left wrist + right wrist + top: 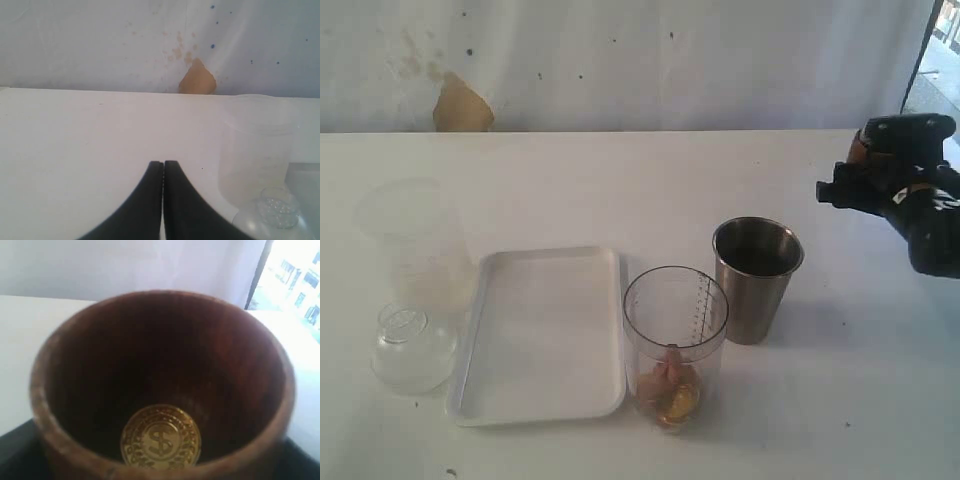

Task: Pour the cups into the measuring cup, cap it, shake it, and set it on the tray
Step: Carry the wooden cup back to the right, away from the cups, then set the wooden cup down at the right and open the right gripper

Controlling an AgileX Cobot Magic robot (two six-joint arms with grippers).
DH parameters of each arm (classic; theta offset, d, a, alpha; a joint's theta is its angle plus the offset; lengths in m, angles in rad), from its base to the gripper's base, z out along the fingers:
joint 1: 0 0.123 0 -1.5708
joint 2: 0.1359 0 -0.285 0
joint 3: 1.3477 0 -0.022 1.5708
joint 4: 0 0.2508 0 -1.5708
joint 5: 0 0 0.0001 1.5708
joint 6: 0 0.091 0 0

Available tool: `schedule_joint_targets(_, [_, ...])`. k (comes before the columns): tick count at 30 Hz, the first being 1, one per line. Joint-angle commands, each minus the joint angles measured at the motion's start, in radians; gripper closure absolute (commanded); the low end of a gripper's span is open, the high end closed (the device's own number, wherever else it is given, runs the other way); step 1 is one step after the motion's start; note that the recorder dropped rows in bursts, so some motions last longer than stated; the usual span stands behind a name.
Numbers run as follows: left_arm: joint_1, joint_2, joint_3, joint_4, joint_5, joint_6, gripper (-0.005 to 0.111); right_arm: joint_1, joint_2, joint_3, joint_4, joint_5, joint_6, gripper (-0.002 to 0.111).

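Observation:
The clear measuring cup (pixel 675 340) with dark graduation marks stands upright at the front, holding a few yellowish pieces (pixel 670 392) at its bottom. The steel tumbler (pixel 757 280) stands just behind and to its right. To the left of the measuring cup lies the white tray (pixel 542 335), bare. At the far right my right gripper (pixel 880 165) hangs above the table, shut on the brown wooden cup (pixel 160 365). A gold coin (pixel 161 437) lies inside that cup. My left gripper (pixel 163 163) is shut on nothing and does not show in the exterior view.
A frosted plastic container (pixel 410 240) stands left of the tray, with a clear domed lid (pixel 412 345) in front of it. Both also show beside the left gripper: the frosted container (pixel 260 145) and the lid (pixel 277 210). A white curtain with a brown stain (pixel 460 105) backs the table.

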Motion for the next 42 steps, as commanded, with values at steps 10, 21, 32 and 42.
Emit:
schedule_joint_targets(10, [-0.003, -0.005, 0.005, 0.0, -0.008, -0.003, 0.106, -0.006, 0.138, -0.117, -0.023, 0.083, 0.049, 0.038])
schedule_joint_targets(21, [-0.003, -0.005, 0.005, 0.0, -0.008, -0.003, 0.106, -0.006, 0.156, -0.143, -0.088, 0.183, 0.041, 0.029])
schedule_joint_targets(32, [-0.003, -0.005, 0.005, 0.0, -0.008, -0.003, 0.106, -0.006, 0.091, -0.143, -0.153, 0.178, 0.048, 0.003])
schedule_joint_targets(42, [-0.003, -0.005, 0.005, 0.0, -0.008, -0.003, 0.106, -0.006, -0.055, -0.143, -0.153, 0.21, 0.048, 0.003])
